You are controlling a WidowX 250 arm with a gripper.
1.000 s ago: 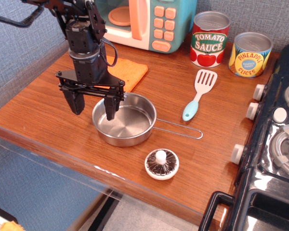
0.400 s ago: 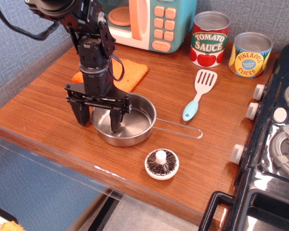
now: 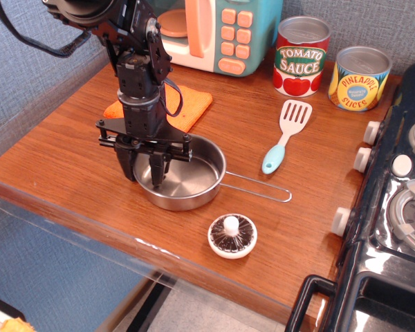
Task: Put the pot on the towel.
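Note:
The pot (image 3: 191,171), a shallow shiny steel pan, rests on the wooden counter with its wire loop handle (image 3: 259,188) pointing right. My gripper (image 3: 144,171) points straight down over the pot's left rim. One finger (image 3: 129,164) is outside the wall and the other is inside the pan, and they are drawn close on the rim. The orange towel (image 3: 191,104) lies flat just behind the pot, partly hidden by my arm. The pot's rim is close to the towel's front edge.
A blue-handled white spatula (image 3: 285,135) lies right of the pot. A round white-knobbed lid (image 3: 232,236) sits near the front edge. Tomato sauce can (image 3: 301,57), pineapple can (image 3: 360,78) and toy microwave (image 3: 214,31) stand at the back. A toy stove (image 3: 401,200) is on the right.
My gripper has come down over the pot's left rim, and its fingers have narrowed from wide open to close on the wall. The pot has shifted very slightly right.

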